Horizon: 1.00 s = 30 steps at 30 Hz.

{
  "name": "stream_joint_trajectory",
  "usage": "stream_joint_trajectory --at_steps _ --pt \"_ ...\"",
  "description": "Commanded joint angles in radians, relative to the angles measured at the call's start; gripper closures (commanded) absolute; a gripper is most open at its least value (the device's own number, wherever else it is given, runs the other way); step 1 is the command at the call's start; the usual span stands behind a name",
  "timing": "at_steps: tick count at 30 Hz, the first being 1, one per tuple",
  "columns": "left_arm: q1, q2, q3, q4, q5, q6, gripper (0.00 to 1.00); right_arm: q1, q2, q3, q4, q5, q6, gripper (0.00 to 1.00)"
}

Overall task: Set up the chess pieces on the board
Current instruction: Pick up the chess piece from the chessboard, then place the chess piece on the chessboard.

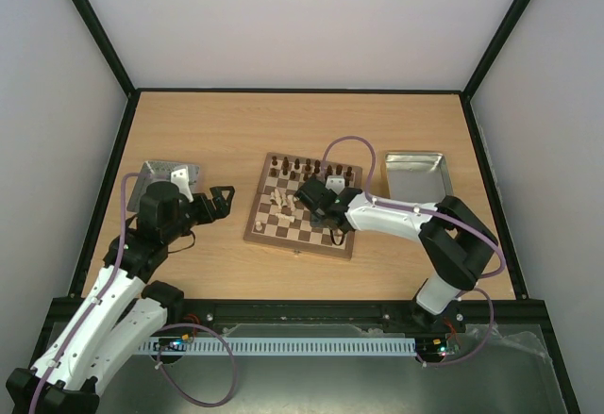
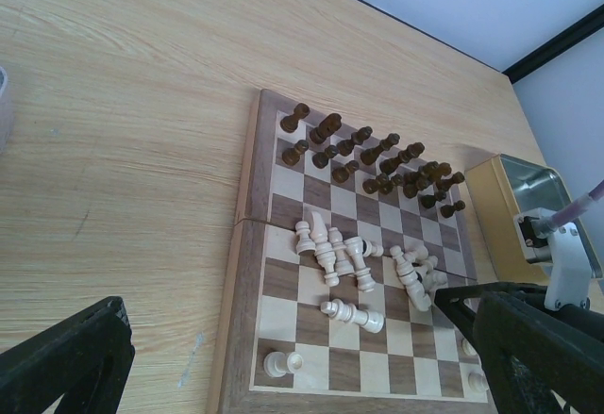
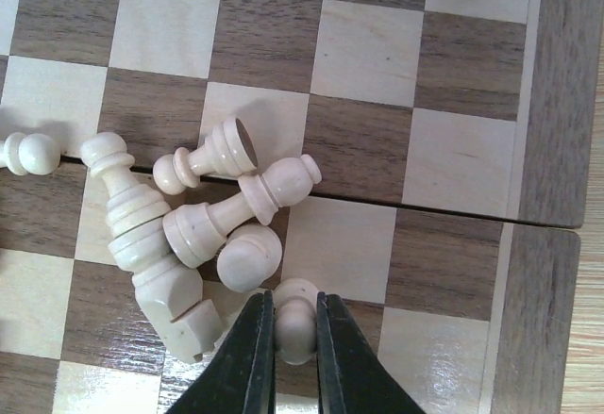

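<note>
The wooden chessboard (image 1: 304, 208) lies mid-table. Dark brown pieces (image 2: 368, 155) stand in two rows at its far edge. Cream pieces (image 2: 359, 263) lie tumbled in a heap on the middle squares, also seen in the right wrist view (image 3: 179, 235). My right gripper (image 3: 295, 324) is over the board and shut on a cream pawn (image 3: 295, 318) beside that heap. My left gripper (image 1: 223, 199) hangs open and empty over the table just left of the board; one dark finger (image 2: 66, 362) shows at the lower left of its wrist view.
A grey metal tray (image 1: 415, 174) sits right of the board, another (image 1: 162, 180) at the left under the left arm. The right arm (image 2: 538, 339) reaches over the board's near right part. Black frame rails bound the table.
</note>
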Motion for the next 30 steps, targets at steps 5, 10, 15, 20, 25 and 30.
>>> stream_joint_trajectory --at_steps 5,10,15,20,25,30 --pt "0.007 -0.005 -0.006 0.0 -0.01 -0.006 0.0 -0.005 -0.054 0.011 -0.036 0.016 0.002 0.94" --pt "0.007 -0.005 -0.007 0.0 -0.009 -0.007 0.0 -0.005 -0.12 -0.013 -0.051 -0.016 0.012 0.94" --pt "0.007 -0.005 -0.01 0.002 -0.008 -0.007 0.0 0.009 -0.166 -0.028 -0.076 -0.039 0.024 0.94" --pt "0.007 -0.002 -0.014 0.007 -0.009 -0.009 0.01 0.05 -0.163 -0.031 -0.116 -0.025 0.052 0.93" --pt "0.007 -0.001 -0.015 0.01 -0.017 -0.01 0.0 0.08 -0.162 -0.057 -0.112 -0.04 0.085 0.93" --pt "0.006 0.003 -0.014 0.01 -0.017 -0.01 0.0 0.092 -0.153 -0.087 -0.098 -0.048 0.104 0.93"
